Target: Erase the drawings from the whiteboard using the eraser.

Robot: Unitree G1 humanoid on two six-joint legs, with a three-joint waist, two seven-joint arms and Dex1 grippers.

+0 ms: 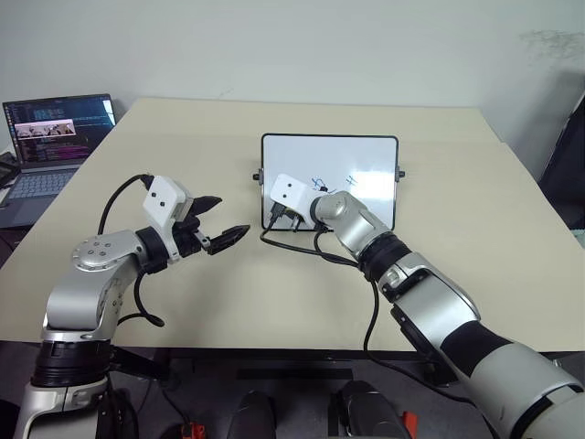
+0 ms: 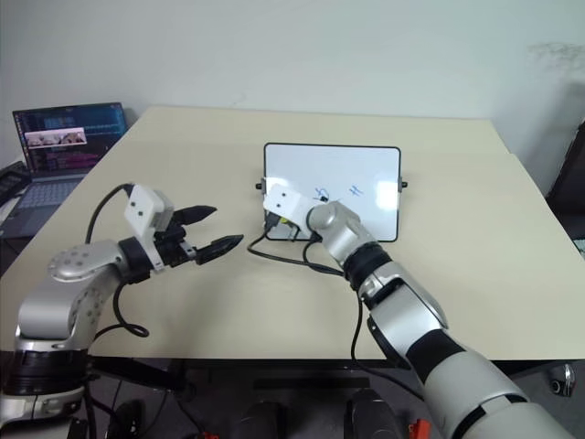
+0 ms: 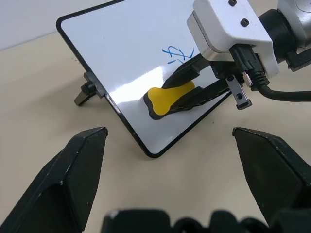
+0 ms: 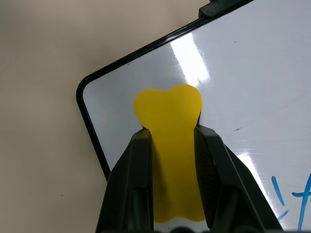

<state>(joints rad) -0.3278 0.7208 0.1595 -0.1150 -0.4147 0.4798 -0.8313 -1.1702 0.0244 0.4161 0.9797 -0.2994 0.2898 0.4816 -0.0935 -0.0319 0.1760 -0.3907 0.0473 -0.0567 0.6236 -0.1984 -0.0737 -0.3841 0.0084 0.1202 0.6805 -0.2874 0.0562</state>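
Note:
The whiteboard stands tilted on the table, its black knobs at both sides. Blue drawings mark its middle, with another scribble to the right. My right gripper is shut on the yellow eraser, which has a black underside. The eraser lies flat against the board's lower left corner, just below and left of the nearest scribble. My left gripper hovers open over the table to the left of the board, with nothing between its fingers.
An open laptop sits at the table's far left edge. A black cable loops from my right wrist onto the table in front of the board. Bare tabletop lies right of the board.

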